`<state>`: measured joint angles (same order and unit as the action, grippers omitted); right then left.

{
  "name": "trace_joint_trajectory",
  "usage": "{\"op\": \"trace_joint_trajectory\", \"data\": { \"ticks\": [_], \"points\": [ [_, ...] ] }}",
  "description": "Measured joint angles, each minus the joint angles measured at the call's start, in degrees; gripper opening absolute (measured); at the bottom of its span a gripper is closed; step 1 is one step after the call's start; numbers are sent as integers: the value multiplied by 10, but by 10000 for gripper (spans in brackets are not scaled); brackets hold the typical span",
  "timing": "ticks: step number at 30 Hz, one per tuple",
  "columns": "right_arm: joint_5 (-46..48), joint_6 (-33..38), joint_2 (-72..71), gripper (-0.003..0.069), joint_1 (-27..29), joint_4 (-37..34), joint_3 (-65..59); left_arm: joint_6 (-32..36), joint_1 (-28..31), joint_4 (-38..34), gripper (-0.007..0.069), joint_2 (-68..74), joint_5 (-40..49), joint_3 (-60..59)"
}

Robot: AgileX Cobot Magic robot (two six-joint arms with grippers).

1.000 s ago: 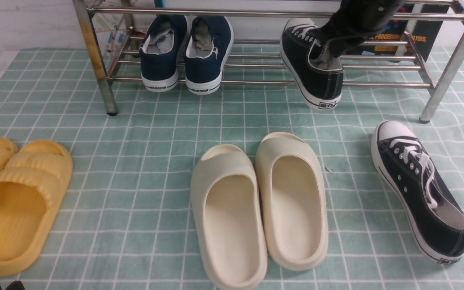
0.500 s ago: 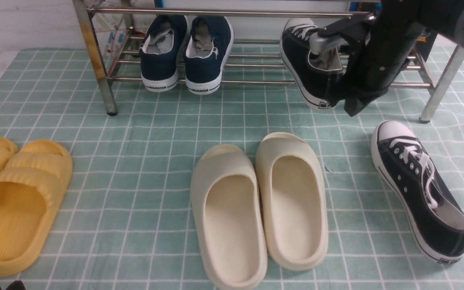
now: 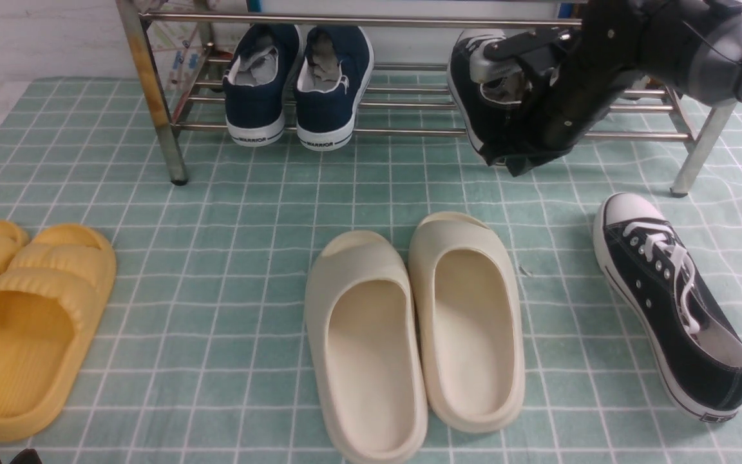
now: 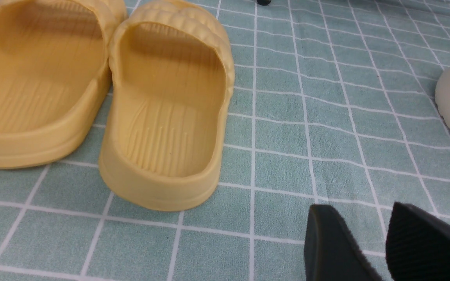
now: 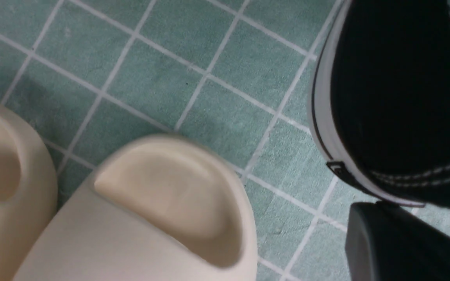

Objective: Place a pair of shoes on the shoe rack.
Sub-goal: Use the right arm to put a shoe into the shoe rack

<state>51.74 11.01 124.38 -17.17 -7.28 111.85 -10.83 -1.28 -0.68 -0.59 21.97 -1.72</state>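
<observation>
On the lower shelf of the steel shoe rack (image 3: 409,132), toward its right end, one black sneaker (image 3: 471,103) lies with its white toe to the back and its heel end hidden behind the right arm. The right hand (image 3: 516,162) hangs just in front of that heel with its fingers pressed together, pinching nothing. The right wrist view shows the heel's striped sole just beside the dark fingers. The other black sneaker (image 3: 667,303) lies on the green checked cloth (image 3: 216,193), off the rack, near the rack's right front leg and to the right of the cream slides (image 3: 416,328). A navy pair (image 3: 300,84) sits on the same shelf toward the left. The left hand (image 4: 359,212) hovers low over the cloth near the yellow slides (image 4: 162,117), fingers spread and empty
</observation>
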Motion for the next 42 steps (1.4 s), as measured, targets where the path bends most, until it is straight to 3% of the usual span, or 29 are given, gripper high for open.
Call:
{"op": "trace_joint_trajectory", "data": {
  "ticks": [20, 27, 32, 37, 42],
  "points": [
    [-45, 0, 12, 6, 0, -16, 0, 0, 0, 0, 237, 0, 0, 0],
    [-47, -3, 20, 51, 0, -19, -1, 0, 0, 0, 237, 0, 0, 0],
    [-26, -35, 19, 216, -1, -15, 12, 0, 0, 0, 237, 0, 0, 0],
    [69, -44, 6, 393, 0, -5, 73, 0, 0, 0, 237, 0, 0, 0],
    [178, -44, -28, 465, 0, 4, 130, 0, 0, 0, 237, 0, 0, 0]
  ]
}}
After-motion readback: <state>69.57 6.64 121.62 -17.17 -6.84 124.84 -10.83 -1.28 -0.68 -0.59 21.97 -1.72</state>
